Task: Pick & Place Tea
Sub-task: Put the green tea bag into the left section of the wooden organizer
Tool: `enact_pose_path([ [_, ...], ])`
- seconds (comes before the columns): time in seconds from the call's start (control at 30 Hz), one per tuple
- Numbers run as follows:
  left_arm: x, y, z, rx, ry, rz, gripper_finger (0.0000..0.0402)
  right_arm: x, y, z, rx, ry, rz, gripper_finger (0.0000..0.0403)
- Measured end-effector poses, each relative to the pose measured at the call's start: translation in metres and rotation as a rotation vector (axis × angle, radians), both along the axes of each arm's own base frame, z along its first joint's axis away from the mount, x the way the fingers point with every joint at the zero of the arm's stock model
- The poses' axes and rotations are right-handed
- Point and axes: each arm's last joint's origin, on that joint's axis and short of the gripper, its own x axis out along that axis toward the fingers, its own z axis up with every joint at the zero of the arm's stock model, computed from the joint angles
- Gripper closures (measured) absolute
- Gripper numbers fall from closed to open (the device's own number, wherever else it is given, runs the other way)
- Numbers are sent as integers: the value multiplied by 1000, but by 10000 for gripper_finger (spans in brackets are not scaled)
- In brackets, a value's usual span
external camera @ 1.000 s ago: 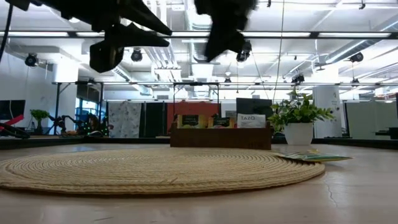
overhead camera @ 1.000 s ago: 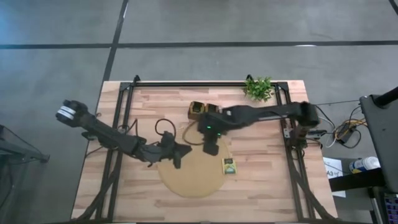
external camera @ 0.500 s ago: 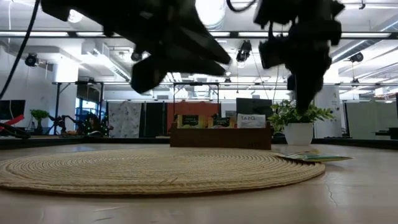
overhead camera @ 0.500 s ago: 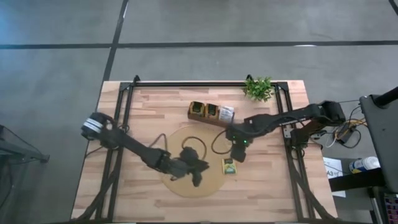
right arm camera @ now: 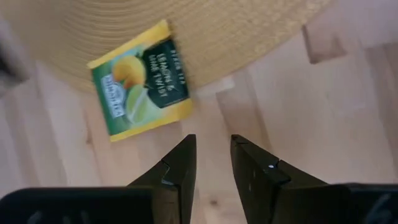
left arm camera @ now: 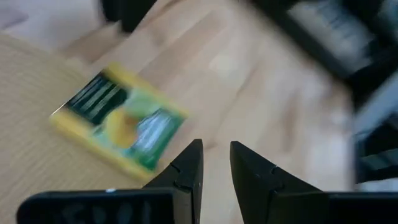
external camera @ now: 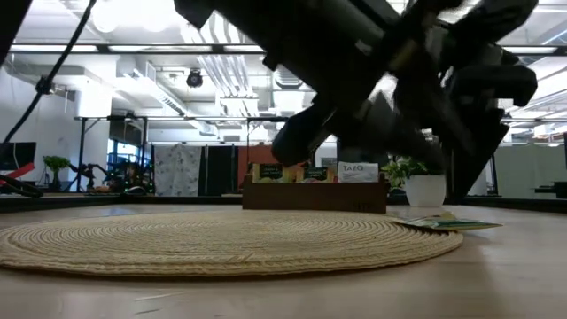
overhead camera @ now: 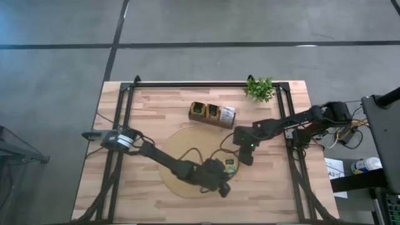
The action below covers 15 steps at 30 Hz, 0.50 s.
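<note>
One tea sachet [overhead camera: 230,166] lies flat on the mat's [overhead camera: 181,181] right edge; my left claw [overhead camera: 223,185] and right claw [overhead camera: 245,156] flank it, each slightly apart, empty, poised to pinch.

Even, bright overhead light; ceiling strip lamps [external camera: 133,49] glare white in low view, arms there backlit to dark silhouettes w/ motion blur. High view flat-lit, soft shadows only under arms on the desk [overhead camera: 156,103]. Left wrist view heavily blurred; yellow-green sachet [left arm camera: 118,119] smeared. Right wrist view sharper, sachet print readable.
</note>
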Motion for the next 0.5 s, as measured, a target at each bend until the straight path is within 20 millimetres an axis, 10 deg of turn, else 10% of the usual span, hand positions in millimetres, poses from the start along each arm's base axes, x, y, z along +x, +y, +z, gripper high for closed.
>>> enact_pose_path([
  [0.5, 30, 17, -9, -85, 137, 147, 326, -7, 1, -11, 43, -164, 52, 305],
])
